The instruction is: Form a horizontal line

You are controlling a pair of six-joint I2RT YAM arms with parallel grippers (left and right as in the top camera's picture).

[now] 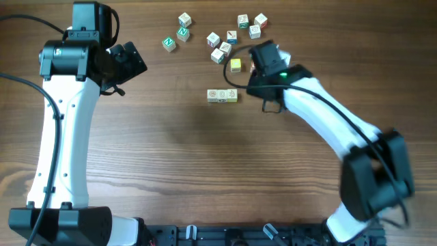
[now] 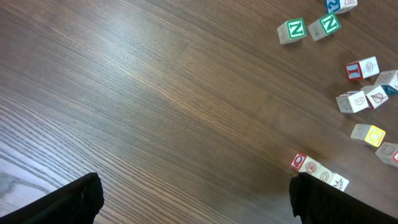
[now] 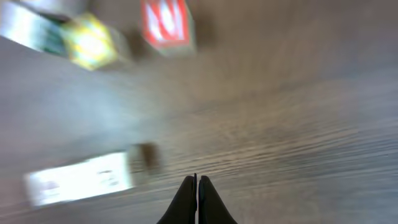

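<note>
Since the horizontal line [image 1: 222,96] lies on the tabletop [image 1: 177,157] as three touching cubes, just left of the right wrist, the step in hand appears to be drawing the right arm back from it. The right fingers [image 3: 189,199] are pressed together and empty; the left fingers [image 2: 68,202] stand spread apart. The next move likely calls for moving the right arm clear, leaving the loose yellow cube [image 1: 235,65] where it is.

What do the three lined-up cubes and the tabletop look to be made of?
Row of three cubes: probably pale unvarnished wood with printed pictures; matte faces, light edges, one end yellowish. Tabletop: brown wood or wood-look laminate; long parallel grain lines with a slight sheen, so which one stays open.
</note>
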